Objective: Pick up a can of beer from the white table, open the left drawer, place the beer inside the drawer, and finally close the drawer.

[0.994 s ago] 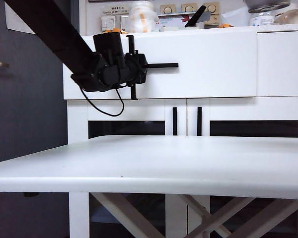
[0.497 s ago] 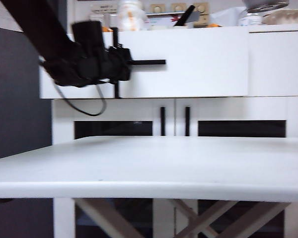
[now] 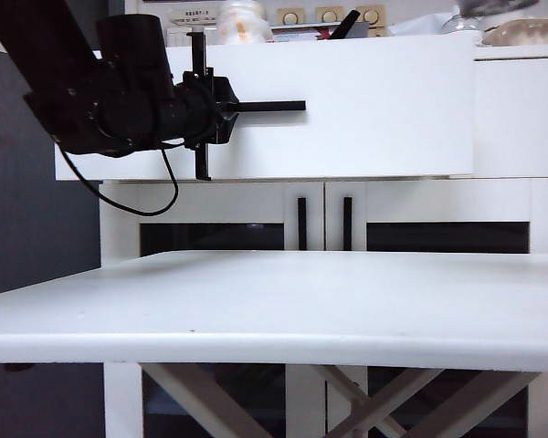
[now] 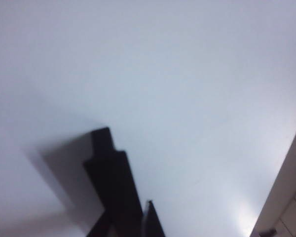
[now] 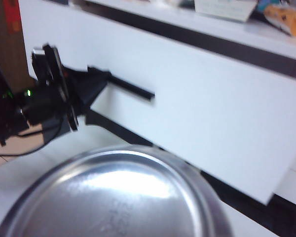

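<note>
My left gripper is shut on the left end of the black bar handle of the left drawer, whose white front stands out from the cabinet. In the left wrist view the handle runs across the drawer's white face into that gripper. The right wrist view shows the same left gripper on the handle, and the silver end of the can of beer fills the near part, held up by my right gripper, whose fingers are hidden. The white table is bare.
Below the drawer are cabinet doors with vertical black handles. A narrower white drawer front sits to the right. Jars and boxes crowd the cabinet top. A dark wall is at the left.
The left arm has drawn back toward the camera and to the left with the handle. The drawer front has come out with it and looks larger and wider.
</note>
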Available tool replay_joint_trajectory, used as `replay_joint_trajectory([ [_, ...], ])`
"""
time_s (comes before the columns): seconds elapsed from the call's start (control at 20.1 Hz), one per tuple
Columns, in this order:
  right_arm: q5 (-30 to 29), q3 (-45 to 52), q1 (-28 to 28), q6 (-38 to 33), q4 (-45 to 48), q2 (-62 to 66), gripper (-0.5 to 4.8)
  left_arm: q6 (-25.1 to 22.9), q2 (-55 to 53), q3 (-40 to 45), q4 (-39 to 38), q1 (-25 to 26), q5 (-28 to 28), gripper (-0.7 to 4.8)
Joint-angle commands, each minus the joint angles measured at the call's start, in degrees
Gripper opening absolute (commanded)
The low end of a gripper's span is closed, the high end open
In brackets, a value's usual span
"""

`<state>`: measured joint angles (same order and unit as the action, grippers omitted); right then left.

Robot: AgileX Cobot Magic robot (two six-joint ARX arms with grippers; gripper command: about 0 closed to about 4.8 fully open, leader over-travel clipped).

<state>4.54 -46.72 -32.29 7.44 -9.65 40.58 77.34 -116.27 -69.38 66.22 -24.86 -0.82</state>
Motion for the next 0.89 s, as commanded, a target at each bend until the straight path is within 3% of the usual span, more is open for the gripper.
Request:
replay_joint_trajectory([
  [0.05,0.0,-0.8,-0.1,0.1,3.6,-0.6,-0.01,-2.4,3.1,2.7,2.8,0.2,-0.5,-0.06],
  [0.89,-0.4,-0.8,-0.1,0.1,3.6,-0.6,0.00,-4.6,14.6,17.1,3.3,0.2,-0.4,-0.06],
])
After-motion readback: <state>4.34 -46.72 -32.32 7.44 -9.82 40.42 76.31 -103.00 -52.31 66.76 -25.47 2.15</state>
